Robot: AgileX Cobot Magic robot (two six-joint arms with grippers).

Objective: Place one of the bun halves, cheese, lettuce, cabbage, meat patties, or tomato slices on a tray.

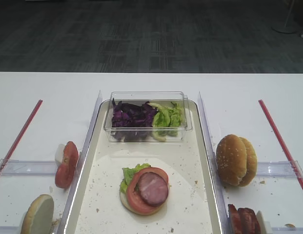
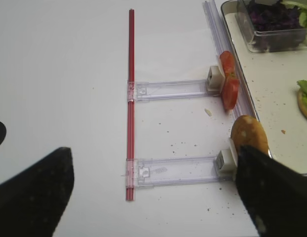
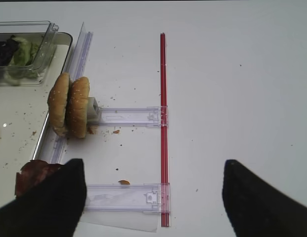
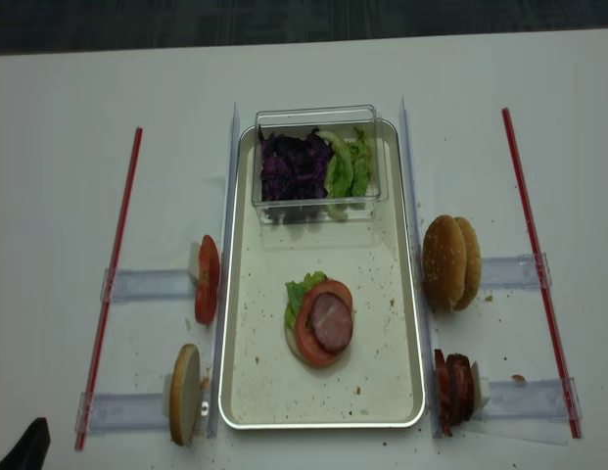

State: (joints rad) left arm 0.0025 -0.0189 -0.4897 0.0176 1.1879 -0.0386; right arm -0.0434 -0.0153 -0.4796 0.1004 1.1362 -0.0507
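Observation:
On the silvery tray (image 1: 88, 195) (image 4: 243, 245) lies a stack: a pale bun half, lettuce (image 1: 131, 173), a tomato slice (image 1: 136, 195) and a meat patty (image 1: 153, 188) (image 4: 331, 322) on top. Two bun halves (image 1: 235, 160) (image 3: 69, 106) stand on edge right of the tray, with meat patties (image 1: 244, 219) (image 3: 34, 175) nearer. Left of it stand tomato slices (image 1: 67, 165) (image 2: 229, 81) and one bun half (image 1: 38, 214) (image 2: 248, 134). Purple cabbage (image 1: 132, 117) shares a box with more lettuce. No cheese shows. My right gripper (image 3: 155, 197) and left gripper (image 2: 153, 192) hang open, empty, over bare table.
A clear plastic box (image 1: 146, 97) sits at the tray's far end. Clear rail holders (image 3: 128, 197) (image 2: 178, 168) and red strips (image 3: 163, 123) (image 2: 129, 98) lie on the white table on both sides. Clear upright guides (image 1: 206, 126) line the tray's long edges.

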